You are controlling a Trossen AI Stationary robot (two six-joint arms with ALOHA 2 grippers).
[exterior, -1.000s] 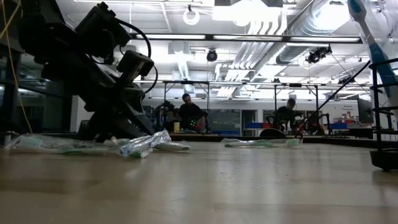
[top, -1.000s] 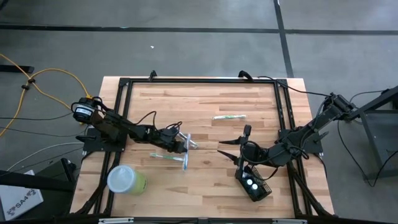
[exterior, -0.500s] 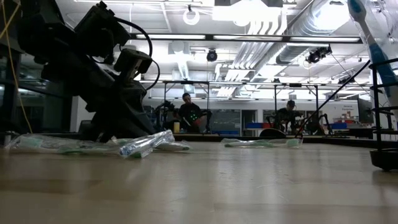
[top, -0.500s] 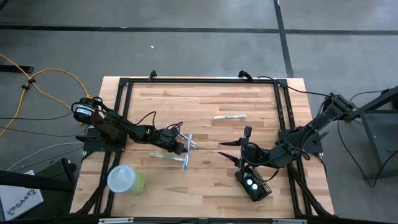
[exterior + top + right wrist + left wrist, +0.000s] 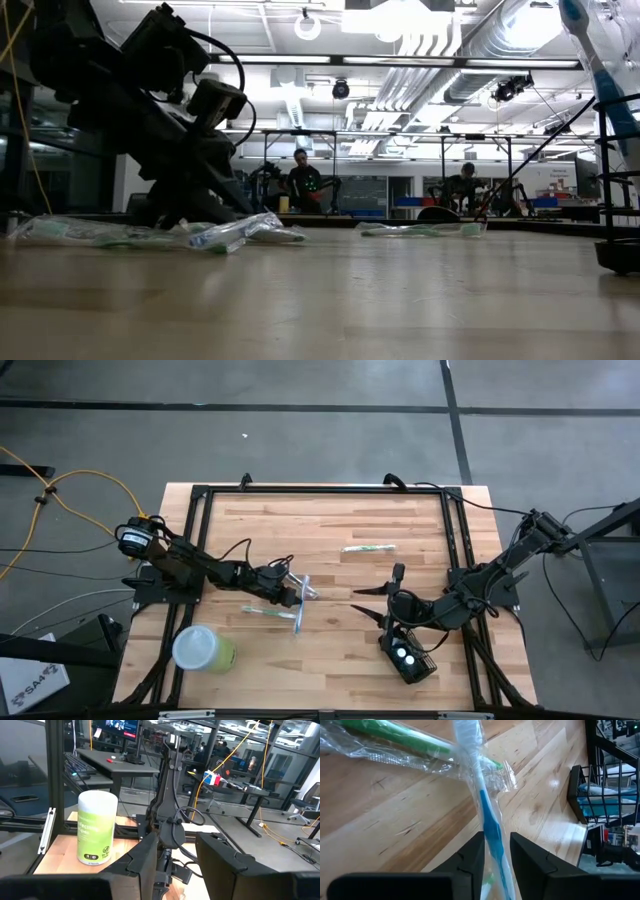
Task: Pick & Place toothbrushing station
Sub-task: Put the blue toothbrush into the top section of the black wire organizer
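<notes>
The black wire-mesh holder (image 5: pixel 410 660) stands at the table's near right, with brushes standing in it; it also shows in the left wrist view (image 5: pixel 600 790). My right gripper (image 5: pixel 378 595) hangs open and empty just beyond it, toward the table's middle. My left gripper (image 5: pixel 288 592) is low at the table's left middle, part open around a blue toothbrush (image 5: pixel 301 605) in a clear wrapper. That brush lies across a wrapped green toothbrush (image 5: pixel 262 611). My left gripper's two fingers stand apart about the blue toothbrush's handle (image 5: pixel 494 837) in its clear wrapper. The fingers come low and slanting from the table's left. The brush lies low over the table, its near part crossing the green toothbrush's wrapper (image 5: pixel 410 737).
A lime-green cup with a whitish lid (image 5: pixel 203 649) stands at the near left. Another wrapped toothbrush (image 5: pixel 368 547) lies at the far middle. A black frame (image 5: pixel 195 500) runs along the table's edges. People sit far behind the table (image 5: pixel 305 180).
My left gripper has opened slightly at the blue toothbrush. The wrapped brush's raised end has sunk a little toward the table. My right arm has kept still.
</notes>
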